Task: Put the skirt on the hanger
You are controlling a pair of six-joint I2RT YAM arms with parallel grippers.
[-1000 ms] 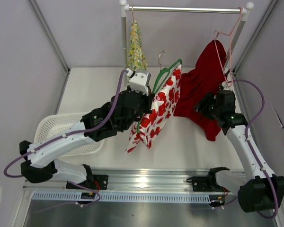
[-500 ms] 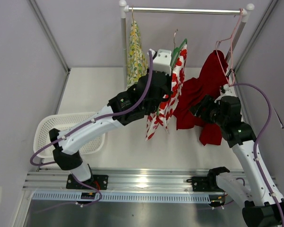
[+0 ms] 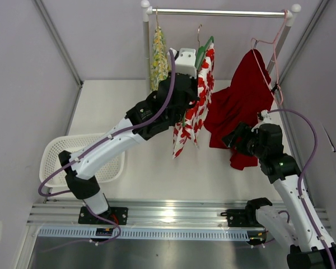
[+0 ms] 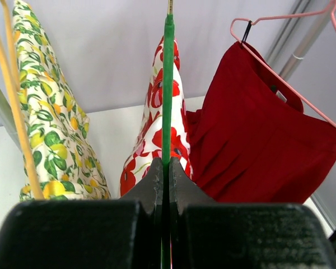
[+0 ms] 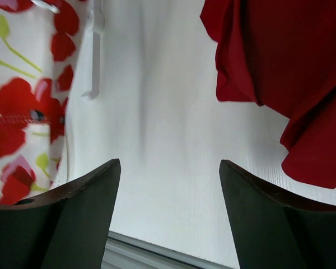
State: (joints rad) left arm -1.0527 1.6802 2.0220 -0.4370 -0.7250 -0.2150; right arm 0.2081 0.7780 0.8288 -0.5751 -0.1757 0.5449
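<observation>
A white skirt with red poppies (image 3: 189,120) hangs from a green hanger (image 3: 205,47). My left gripper (image 3: 198,63) is shut on the hanger's green bar (image 4: 168,84) and holds it high, its hook just below the metal rail (image 3: 224,11). The skirt also shows in the left wrist view (image 4: 151,148) and the right wrist view (image 5: 17,112). My right gripper (image 3: 232,140) is open and empty (image 5: 169,163) above the table, beside the lower hem of a red skirt (image 3: 241,106).
The red skirt (image 4: 257,145) hangs on a pink hanger (image 3: 274,45) at the rail's right end. A lemon-print skirt (image 3: 158,56) hangs at the rail's left end. A white basket (image 3: 56,151) sits at the table's left.
My left arm has lifted the green hanger and poppy skirt from mid-table up and back towards the rail. My right gripper has drawn back towards me, away from the red skirt.
</observation>
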